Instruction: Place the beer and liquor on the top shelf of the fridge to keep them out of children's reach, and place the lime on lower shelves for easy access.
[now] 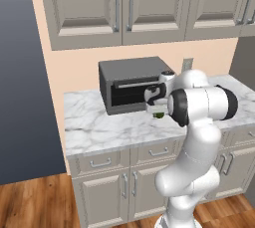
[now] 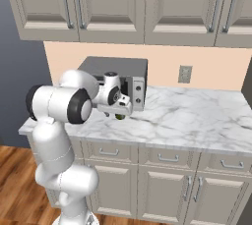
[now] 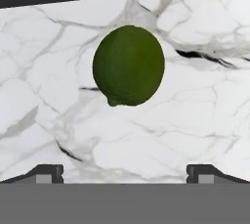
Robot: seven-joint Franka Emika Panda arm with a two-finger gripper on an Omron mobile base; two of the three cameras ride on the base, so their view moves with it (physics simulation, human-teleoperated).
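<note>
Hand (image 3: 125, 171) spread wide above the lime (image 3: 128, 66), which lies on the marble table (image 3: 44, 115) before the toaster oven (image 1: 132, 83); the pickup seemingly pending; next, lower and close.

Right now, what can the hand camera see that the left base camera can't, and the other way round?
The hand view alone shows the lime's whole round shape and the two open fingertips spread wide, nothing between them. The left base view alone shows the robot's arm, the cupboards, the drawers and the wooden floor. Both show the lime, the marble counter and the toaster oven.
</note>
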